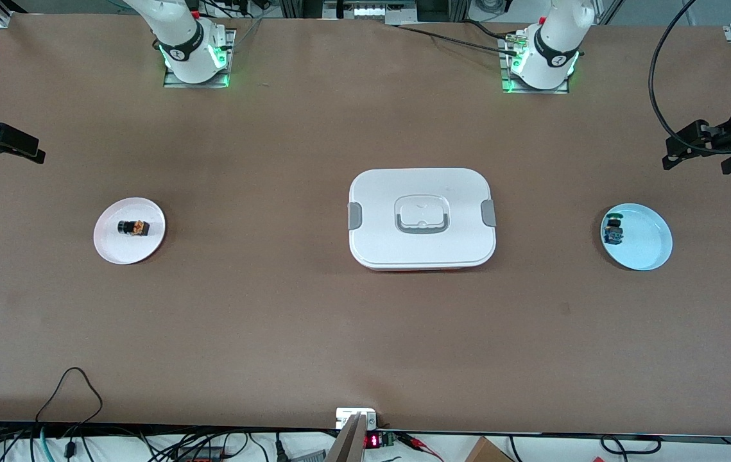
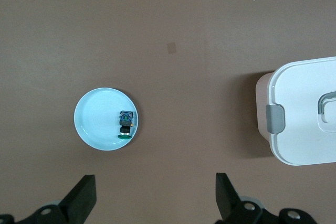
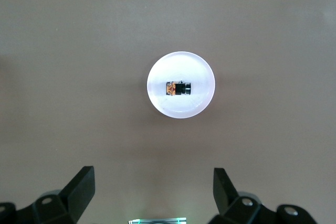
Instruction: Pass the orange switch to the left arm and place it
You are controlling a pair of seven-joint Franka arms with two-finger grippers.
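Note:
The orange switch point(image 1: 133, 228) point(image 3: 178, 88) lies on its side on a small white plate point(image 1: 118, 250) point(image 3: 181, 107) toward the right arm's end of the table. The white box point(image 1: 421, 218) point(image 2: 302, 111) sits shut in the middle of the table, between the two plates. My right gripper point(image 1: 25, 144) point(image 3: 153, 177) hangs open and empty high over the table's right-arm end, well apart from the switch. High over the left arm's end of the table, my left gripper point(image 1: 676, 147) point(image 2: 156, 182) is open too and holds nothing.
A light blue plate point(image 1: 644, 247) point(image 2: 97, 121) toward the left arm's end carries a small blue-and-green part point(image 1: 613, 231) point(image 2: 125, 124). Cables and electronics point(image 1: 365, 436) line the table edge nearest the front camera. The arm bases point(image 1: 195, 58) stand along the farthest edge.

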